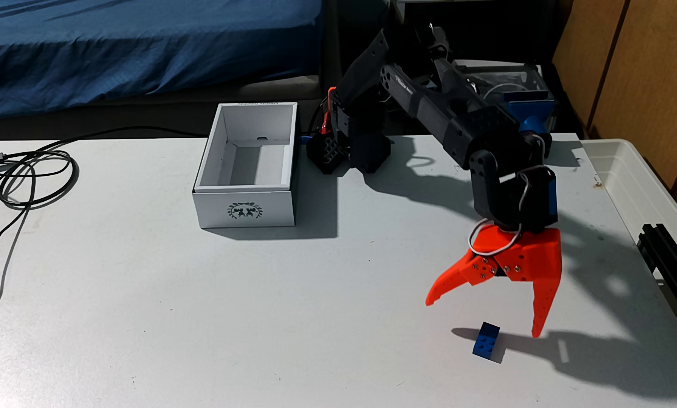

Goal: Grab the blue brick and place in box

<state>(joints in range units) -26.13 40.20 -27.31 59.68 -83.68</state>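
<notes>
My orange plastic gripper (484, 318) hangs spread wide apart at the lower right of the frame, holding nothing. The small blue plastic brick (485, 342) lies on the white table (250, 314) just below my fingertips. The white cardboard box (246, 210) stands well apart, up near the middle.

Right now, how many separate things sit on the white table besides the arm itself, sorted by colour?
Blue: 2, the blue brick, the blue device at the back right corner
White: 1, the box
Dark: 1, the cables
Total: 4
</notes>
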